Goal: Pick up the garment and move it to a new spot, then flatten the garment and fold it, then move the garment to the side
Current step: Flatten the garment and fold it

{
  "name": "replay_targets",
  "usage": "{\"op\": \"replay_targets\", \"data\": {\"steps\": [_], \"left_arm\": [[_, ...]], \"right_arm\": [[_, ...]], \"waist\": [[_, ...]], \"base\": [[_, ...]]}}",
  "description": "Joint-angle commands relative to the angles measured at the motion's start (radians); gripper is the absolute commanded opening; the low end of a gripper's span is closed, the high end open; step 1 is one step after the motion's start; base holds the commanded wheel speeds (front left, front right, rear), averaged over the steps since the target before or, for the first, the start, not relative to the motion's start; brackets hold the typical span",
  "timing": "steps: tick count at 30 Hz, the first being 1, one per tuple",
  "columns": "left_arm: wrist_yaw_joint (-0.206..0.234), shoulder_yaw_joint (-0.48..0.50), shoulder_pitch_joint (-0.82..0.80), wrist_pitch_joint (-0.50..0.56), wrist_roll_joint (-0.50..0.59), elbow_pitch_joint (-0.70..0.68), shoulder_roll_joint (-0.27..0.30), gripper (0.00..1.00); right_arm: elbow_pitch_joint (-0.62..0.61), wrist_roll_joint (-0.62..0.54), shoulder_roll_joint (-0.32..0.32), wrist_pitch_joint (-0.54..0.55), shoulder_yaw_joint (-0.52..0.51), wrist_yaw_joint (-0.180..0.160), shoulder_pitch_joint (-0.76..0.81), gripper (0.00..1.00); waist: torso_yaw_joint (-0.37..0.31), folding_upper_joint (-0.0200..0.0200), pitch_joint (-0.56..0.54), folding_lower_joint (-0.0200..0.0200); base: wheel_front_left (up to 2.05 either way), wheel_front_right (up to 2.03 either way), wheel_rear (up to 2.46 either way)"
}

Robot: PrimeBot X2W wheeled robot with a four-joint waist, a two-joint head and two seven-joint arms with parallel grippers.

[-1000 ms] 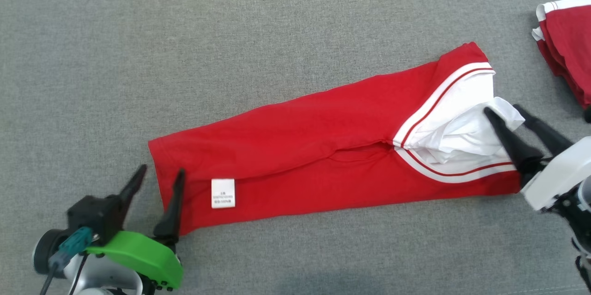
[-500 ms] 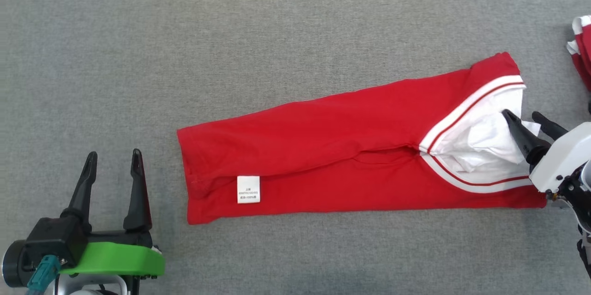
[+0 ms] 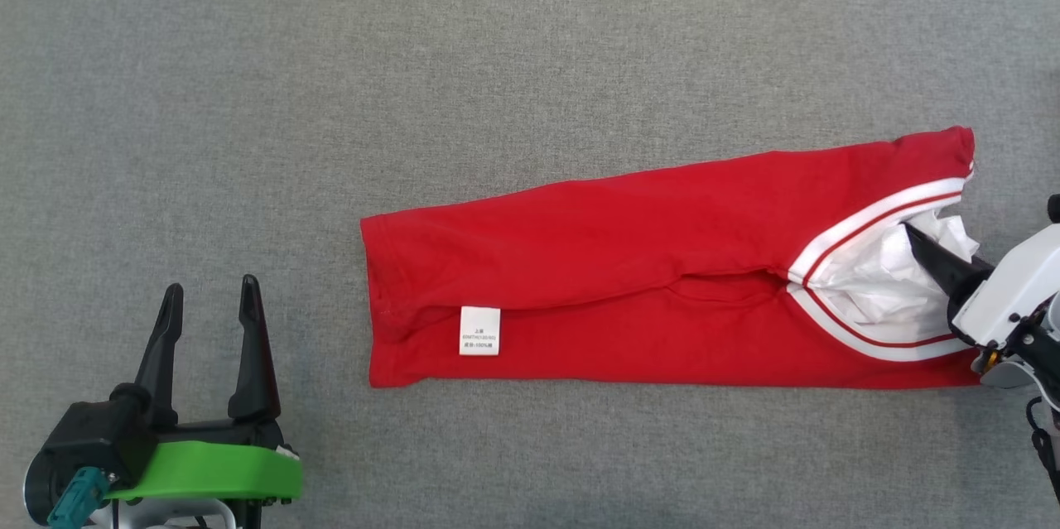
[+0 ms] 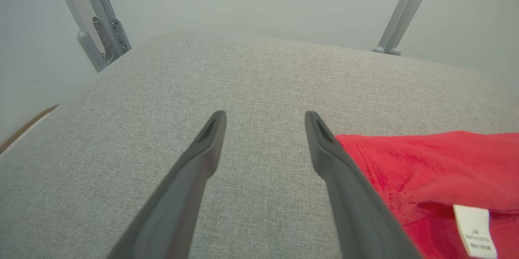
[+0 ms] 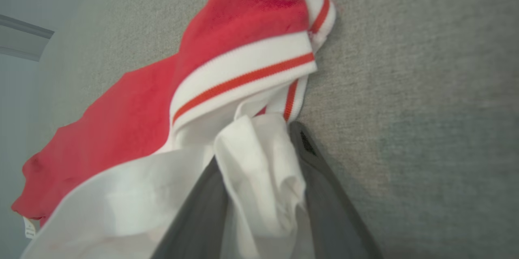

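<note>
Wrist close-up: garment (image 5: 121,109) within right claw (image 5: 259,145)

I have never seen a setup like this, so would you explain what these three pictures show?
It is a two-armed robot folding clothes. The wide picture comes from its head, looking down; the other two come from cameras on its wrists, looking along the dark fingers. On the grey padded surface lies a red garment with white trim and a small label. The left gripper is open, clear of the garment, holding nothing. The right gripper has the garment's white cloth bunched between its fingers; a firm pinch cannot be confirmed.
</note>
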Motion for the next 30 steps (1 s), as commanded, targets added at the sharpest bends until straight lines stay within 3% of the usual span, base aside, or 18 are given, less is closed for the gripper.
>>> {"op": "replay_targets", "data": {"steps": [1, 6, 13, 16, 23, 30], "left_arm": [[-0.011, 0.011, 0.016, -0.007, -0.004, 0.003, -0.003, 1.00], [-0.045, 0.024, 0.036, -0.007, -0.026, 0.036, -0.012, 1.00], [-0.080, 0.010, 0.040, -0.007, -0.036, 0.070, -0.023, 1.00], [-0.096, 0.004, 0.036, -0.007, -0.038, 0.093, -0.032, 1.00], [-0.147, -0.027, 0.016, -0.008, -0.030, 0.146, -0.060, 1.00], [-0.230, -0.077, -0.061, -0.007, 0.008, 0.215, -0.098, 1.00]], "right_arm": [[0.027, 0.039, 0.015, 0.015, 0.023, 0.001, 0.001, 0.00], [0.040, 0.129, -0.055, 0.017, -0.066, 0.001, -0.039, 0.00], [0.054, 0.113, -0.145, 0.047, -0.232, 0.001, 0.005, 0.00], [-0.005, 0.098, -0.160, 0.069, -0.275, 0.001, 0.016, 0.00], [-0.262, 0.075, -0.076, 0.147, -0.103, 0.001, -0.002, 0.00], [-0.278, -0.065, 0.055, 0.170, 0.105, 0.001, -0.014, 0.00]], "waist": [[-0.003, 0.0072, -0.016, 0.0001], [-0.017, 0.0072, -0.077, 0.0001], [-0.017, 0.0072, -0.132, 0.0001], [-0.016, 0.0072, -0.155, 0.0001], [-0.029, 0.0072, -0.179, 0.0001], [0.000, 0.0072, -0.163, 0.0001]], "base": [[0.00, 0.00, 0.00], [0.00, 0.00, 0.00], [0.00, 0.00, 0.00], [0.00, 0.00, 0.00], [0.00, 0.00, 0.00], [0.00, 0.00, 0.00]]}}
